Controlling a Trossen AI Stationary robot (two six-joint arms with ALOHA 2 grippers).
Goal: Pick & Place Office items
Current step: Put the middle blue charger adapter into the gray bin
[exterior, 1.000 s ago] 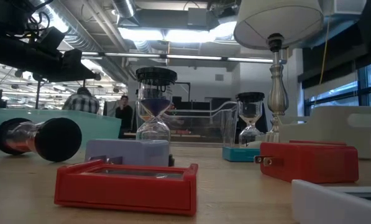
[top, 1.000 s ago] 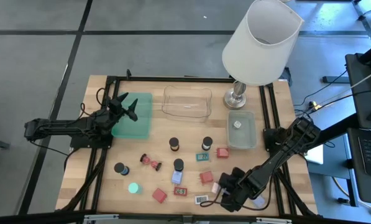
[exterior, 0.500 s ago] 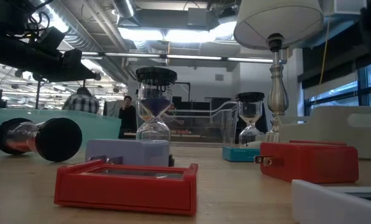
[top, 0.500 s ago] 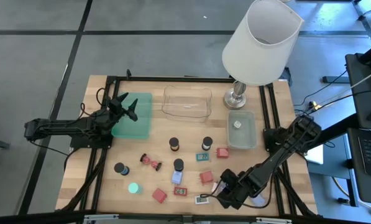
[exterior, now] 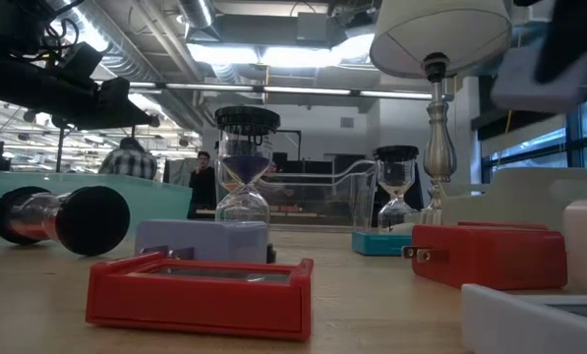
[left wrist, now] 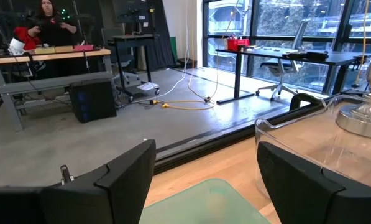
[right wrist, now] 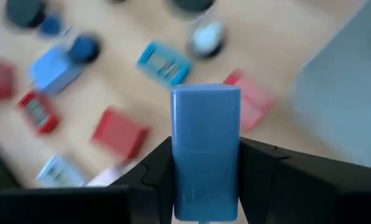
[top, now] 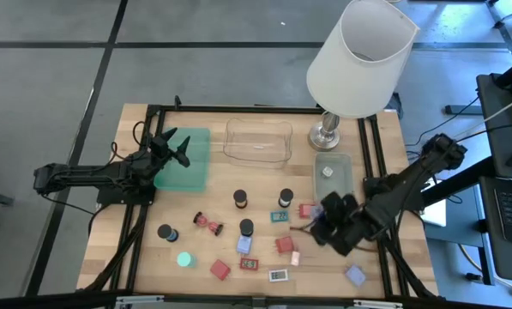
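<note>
My right gripper [top: 322, 225] hangs above the table's right middle, shut on a blue block [right wrist: 205, 143]. Below it the office items lie scattered: black cylinders [top: 240, 199] [top: 286, 198], red blocks [top: 285, 245] [top: 219, 269], a green disc [top: 184, 258], flat labelled rectangles [top: 278, 275] and a pale blue block [top: 355, 275]. My left gripper [top: 177, 148] waits open over the green tray [top: 187, 167] at the far left. My right gripper pinches the blue block's two long sides [right wrist: 180, 163] between its two fingers. The fingers point down from above and lie along the block, whose free end [right wrist: 205, 93] sticks out past the fingertips. The block is lifted clear of the table.
A clear tray [top: 258, 142] and a grey tray [top: 334, 184] stand at the far side, with the big white-shaded lamp [top: 358, 60] towering over the far right corner. An hourglass [top: 208, 223] lies on its side left of centre. People show in the room behind.
My right gripper has risen from the table's near edge and gone toward the far edge and the grey tray, carrying the blue block up clear of the table.
</note>
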